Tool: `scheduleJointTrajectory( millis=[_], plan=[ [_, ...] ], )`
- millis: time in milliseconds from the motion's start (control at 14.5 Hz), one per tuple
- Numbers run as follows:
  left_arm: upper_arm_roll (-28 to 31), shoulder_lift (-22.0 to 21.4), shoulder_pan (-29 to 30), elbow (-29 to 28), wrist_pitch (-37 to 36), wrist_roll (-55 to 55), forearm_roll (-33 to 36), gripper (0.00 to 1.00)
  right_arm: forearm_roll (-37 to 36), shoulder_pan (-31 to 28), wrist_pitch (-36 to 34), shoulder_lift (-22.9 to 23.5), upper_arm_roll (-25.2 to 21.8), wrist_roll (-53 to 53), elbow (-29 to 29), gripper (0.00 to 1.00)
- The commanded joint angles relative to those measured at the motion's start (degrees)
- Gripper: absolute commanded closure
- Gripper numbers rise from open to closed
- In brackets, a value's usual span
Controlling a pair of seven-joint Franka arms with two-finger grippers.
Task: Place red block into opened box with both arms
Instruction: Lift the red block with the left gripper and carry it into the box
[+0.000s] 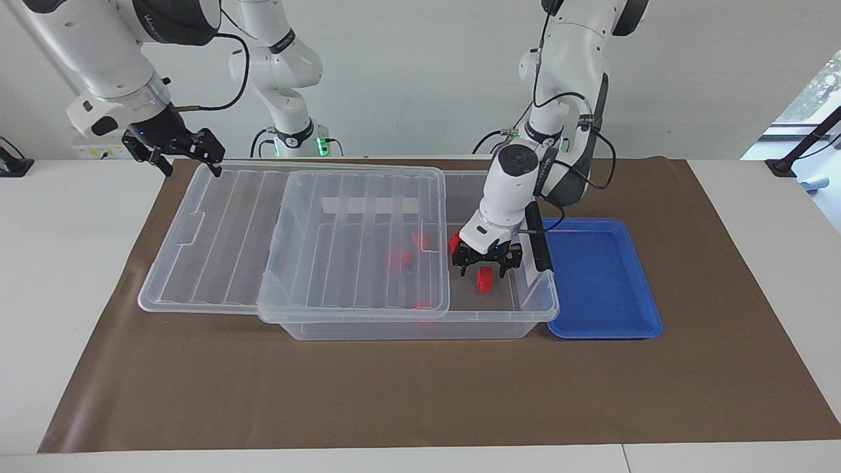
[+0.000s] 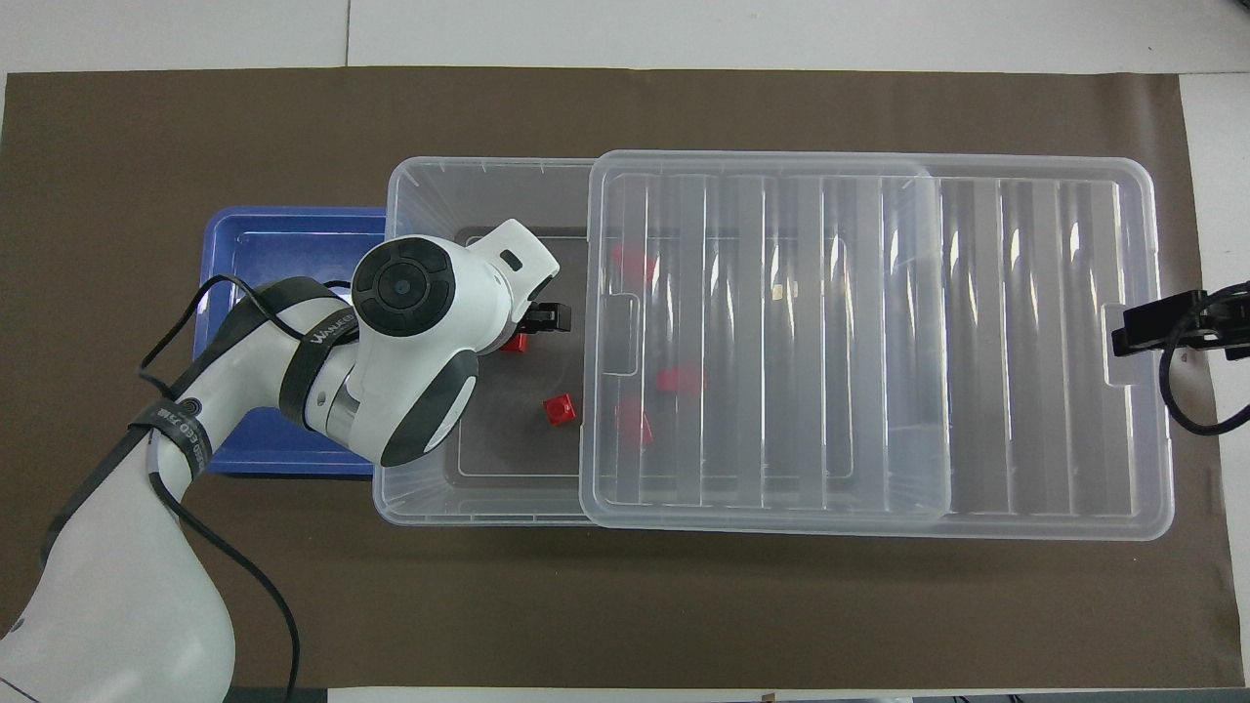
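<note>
- My left pincer [image 1: 487,260] hangs inside the uncovered end of the box [image 1: 535,299], the end toward the left arm's side of the tabletop, with its jaws spread wide and nothing between them.
- The red block [image 1: 485,278] lies on the box floor directly under that pincer, apart from the fingertips; I judge the placing step done and the release complete.
- Four more red blocks are in the box: one [image 2: 559,409] in the open part, the others under the lid [image 1: 295,243].
- The lid is slid toward the right arm's end of the box, covering most of it.
- My right pincer [image 1: 176,152] waits, jaws open, at the middle of the lid's edge on that end, holding nothing.
- The blue tray [image 1: 601,279] beside the box looks bare.
- Next, as I judge it: lift the left pincer straight up, clear of the box wall and lid edge.
</note>
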Motion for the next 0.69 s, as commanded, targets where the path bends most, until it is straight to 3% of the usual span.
scheduleJointTrajectory(
  millis=[0, 345, 622],
  plan=[
    [0.0, -4.3, 0.0, -0.3, -4.8, -1.0, 1.4, 0.0, 0.2, -0.5, -0.8, -0.6, 0.2, 0.8, -0.4, 0.0],
    [0.4, -10.8, 0.0, -0.3, -13.1, -0.5, 1.4, 0.0, 0.3, -0.6, -0.7, -0.7, 0.2, 0.7, -0.4, 0.0],
    [0.8, -13.7, 5.2, -0.3, -13.9, 0.2, 0.9, 0.0, 0.3, -0.7, -0.7, -0.8, 0.2, 0.7, -0.4, 0.0]
  ],
)
